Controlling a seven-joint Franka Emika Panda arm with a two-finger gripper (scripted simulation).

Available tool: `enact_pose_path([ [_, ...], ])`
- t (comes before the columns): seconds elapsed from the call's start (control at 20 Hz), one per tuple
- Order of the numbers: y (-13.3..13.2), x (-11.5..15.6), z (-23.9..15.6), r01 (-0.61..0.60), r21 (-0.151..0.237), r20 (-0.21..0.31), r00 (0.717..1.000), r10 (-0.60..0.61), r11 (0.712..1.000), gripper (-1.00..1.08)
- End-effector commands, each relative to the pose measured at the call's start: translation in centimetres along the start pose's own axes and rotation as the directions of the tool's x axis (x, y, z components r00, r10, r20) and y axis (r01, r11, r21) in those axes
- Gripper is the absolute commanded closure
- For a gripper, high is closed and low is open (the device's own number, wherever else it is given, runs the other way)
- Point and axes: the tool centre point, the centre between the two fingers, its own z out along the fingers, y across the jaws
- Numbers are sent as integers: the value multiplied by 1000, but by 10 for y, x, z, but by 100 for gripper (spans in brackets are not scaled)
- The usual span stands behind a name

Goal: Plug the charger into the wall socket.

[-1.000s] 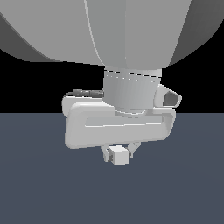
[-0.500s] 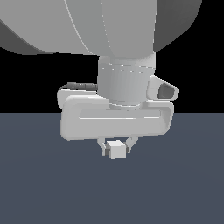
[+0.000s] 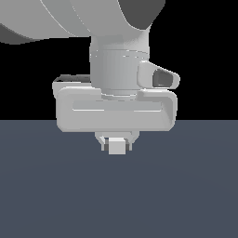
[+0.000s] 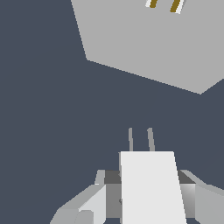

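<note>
The charger [image 4: 151,188] is clamped between the fingers of the claw [image 3: 116,145], held above the dark floor [image 3: 186,195]. Its two prongs are aimed at the socket [image 4: 148,48], well apart.

The setting is a bare simulated test scene, not a furnished room. A flat, untextured slate-grey floor [image 3: 186,186] extends to a straight horizon in the exterior view, with a uniform black void above it. All surfaces are flat-shaded renders without texture: the pale grey wall socket [image 4: 144,43] in the wrist view is a plain slab bearing two orange slots.
</note>
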Motion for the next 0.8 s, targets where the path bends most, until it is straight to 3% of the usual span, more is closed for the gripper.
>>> enact_pose_path([
  [0.0, -3, 4, -6, -41, -14, -2, 999, 41, 999, 108],
  [0.75, -16, 23, -29, -220, -83, -12, 976, 219, 972, 108],
])
